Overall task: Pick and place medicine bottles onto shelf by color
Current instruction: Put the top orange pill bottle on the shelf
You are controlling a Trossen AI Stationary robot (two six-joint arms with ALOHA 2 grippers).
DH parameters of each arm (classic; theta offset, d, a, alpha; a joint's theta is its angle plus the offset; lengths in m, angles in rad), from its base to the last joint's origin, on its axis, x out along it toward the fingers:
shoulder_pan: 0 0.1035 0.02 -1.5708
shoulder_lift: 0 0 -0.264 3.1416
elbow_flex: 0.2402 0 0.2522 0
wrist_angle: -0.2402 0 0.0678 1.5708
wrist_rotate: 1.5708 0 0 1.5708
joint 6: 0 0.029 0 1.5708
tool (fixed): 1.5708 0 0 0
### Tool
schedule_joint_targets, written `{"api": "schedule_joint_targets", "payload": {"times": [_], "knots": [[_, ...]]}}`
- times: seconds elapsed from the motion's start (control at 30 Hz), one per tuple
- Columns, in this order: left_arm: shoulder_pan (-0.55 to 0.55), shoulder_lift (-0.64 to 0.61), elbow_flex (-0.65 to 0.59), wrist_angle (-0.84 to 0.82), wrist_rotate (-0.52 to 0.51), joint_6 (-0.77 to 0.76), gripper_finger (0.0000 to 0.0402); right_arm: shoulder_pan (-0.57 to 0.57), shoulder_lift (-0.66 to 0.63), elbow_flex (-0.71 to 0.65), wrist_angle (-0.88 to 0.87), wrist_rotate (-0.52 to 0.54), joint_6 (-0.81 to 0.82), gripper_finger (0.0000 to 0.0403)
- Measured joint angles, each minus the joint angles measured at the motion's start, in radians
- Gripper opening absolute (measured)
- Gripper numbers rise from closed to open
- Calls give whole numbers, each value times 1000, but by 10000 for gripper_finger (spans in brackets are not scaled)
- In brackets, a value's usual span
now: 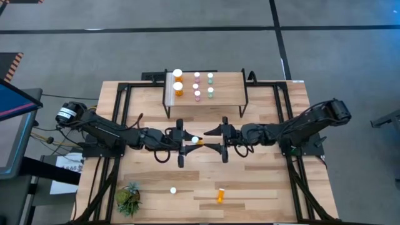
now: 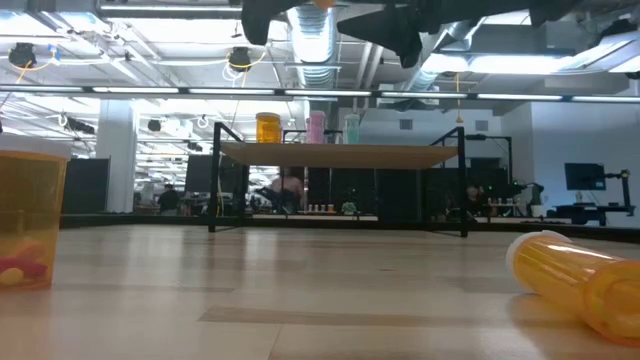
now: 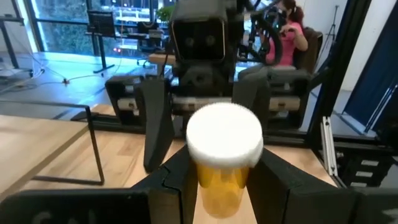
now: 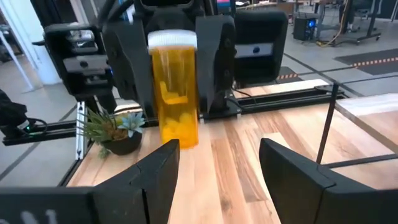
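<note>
Seven bottles are already seen standing on the shelf: two orange ones near its white-strip end, three pink in the middle, two pale green beyond them. Three are judged left: an upright bottle and a toppled orange bottle down on the bench, well away from the shelf, plus the one in play. That orange bottle is held upright in mid-air, clamped between the fingers of the left gripper, just in front of the shelf. Facing it, the right gripper is held wide open with nothing in it, the bottle just short of its fingertips
</note>
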Motion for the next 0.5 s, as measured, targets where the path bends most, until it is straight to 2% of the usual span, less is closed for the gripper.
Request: {"api": "schedule_joint_targets", "payload": {"times": [0.23, 0.5], "knots": [[0, 0, 0, 31, -1, 3, 102, 0, 9, 0, 25, 0, 0, 244], [-1, 0, 1, 62, -2, 4, 102, 0, 50, 0, 131, 0, -1, 244]]}}
